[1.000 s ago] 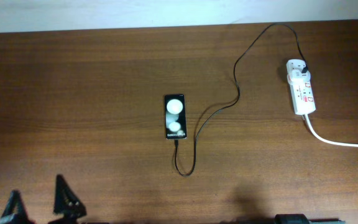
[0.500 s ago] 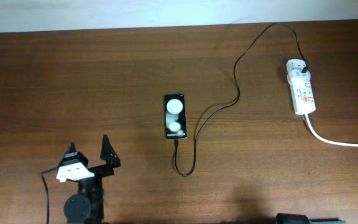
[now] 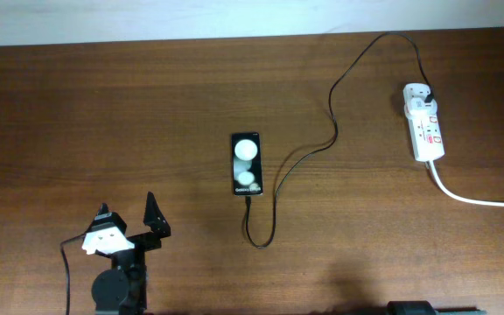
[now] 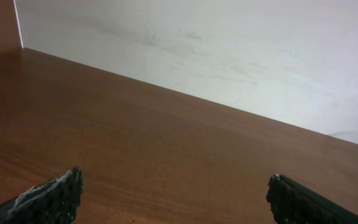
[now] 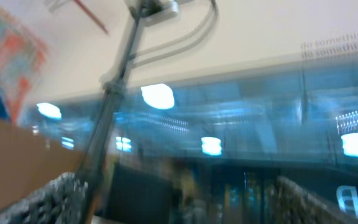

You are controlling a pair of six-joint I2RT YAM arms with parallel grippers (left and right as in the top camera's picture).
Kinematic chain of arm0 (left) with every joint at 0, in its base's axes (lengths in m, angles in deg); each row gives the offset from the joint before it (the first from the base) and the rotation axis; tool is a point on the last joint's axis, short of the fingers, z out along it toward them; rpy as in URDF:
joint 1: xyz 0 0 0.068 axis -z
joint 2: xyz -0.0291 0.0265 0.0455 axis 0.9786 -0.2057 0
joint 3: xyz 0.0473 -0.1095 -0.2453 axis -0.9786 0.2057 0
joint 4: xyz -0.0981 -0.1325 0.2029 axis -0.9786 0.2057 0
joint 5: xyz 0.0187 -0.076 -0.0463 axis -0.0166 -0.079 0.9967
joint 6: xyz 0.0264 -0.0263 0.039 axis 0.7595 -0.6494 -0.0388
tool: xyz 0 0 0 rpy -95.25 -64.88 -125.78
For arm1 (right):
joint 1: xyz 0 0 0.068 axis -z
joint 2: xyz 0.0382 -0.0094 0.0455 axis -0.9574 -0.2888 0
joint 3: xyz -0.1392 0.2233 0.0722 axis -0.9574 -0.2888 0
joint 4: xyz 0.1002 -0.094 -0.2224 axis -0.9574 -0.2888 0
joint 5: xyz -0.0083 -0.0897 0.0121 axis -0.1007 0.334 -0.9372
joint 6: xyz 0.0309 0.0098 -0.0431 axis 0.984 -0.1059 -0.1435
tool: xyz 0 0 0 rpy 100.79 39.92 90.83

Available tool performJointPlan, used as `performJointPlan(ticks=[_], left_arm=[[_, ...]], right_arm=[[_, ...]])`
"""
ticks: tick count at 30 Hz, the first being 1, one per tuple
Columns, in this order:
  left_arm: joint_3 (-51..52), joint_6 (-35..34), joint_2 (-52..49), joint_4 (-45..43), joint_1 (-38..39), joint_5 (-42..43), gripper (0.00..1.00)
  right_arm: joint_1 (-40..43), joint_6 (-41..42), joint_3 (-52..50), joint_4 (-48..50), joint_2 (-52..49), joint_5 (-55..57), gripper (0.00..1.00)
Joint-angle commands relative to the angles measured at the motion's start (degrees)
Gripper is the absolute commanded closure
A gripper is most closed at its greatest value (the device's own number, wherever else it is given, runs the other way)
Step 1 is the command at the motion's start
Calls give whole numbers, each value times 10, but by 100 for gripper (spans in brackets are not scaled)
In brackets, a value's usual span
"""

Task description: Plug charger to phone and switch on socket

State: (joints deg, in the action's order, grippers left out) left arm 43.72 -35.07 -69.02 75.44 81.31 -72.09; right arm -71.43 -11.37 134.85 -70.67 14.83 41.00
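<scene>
The black phone lies flat mid-table, showing two white reflections. The thin black charger has its tip against the phone's near end, loops toward me, then runs back and right. Its black plug sits in the far end of the white socket at the right. My left gripper stands open at the front left, well left of the phone. In the left wrist view the left gripper spans bare wood. The right wrist view is blurred and aimed off the table, with the right gripper open and nothing between its fingers.
The socket's thick white cord trails off the right edge. A white wall borders the table's far side. A dark part of the right arm shows at the overhead view's bottom edge.
My left gripper has come in from the bottom-left corner, moving right and farther onto the table, still open. Phone, charger and socket have not moved.
</scene>
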Motion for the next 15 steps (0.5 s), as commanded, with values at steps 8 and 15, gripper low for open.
performJointPlan(ticks=[8, 15], left_arm=[[1, 5, 1, 3, -2, 6, 1], [1, 5, 1, 3, -2, 6, 1]], right_arm=[[-17, 6, -379, 66, 6, 177, 1], [-18, 75, -690, 203, 6, 172, 1]])
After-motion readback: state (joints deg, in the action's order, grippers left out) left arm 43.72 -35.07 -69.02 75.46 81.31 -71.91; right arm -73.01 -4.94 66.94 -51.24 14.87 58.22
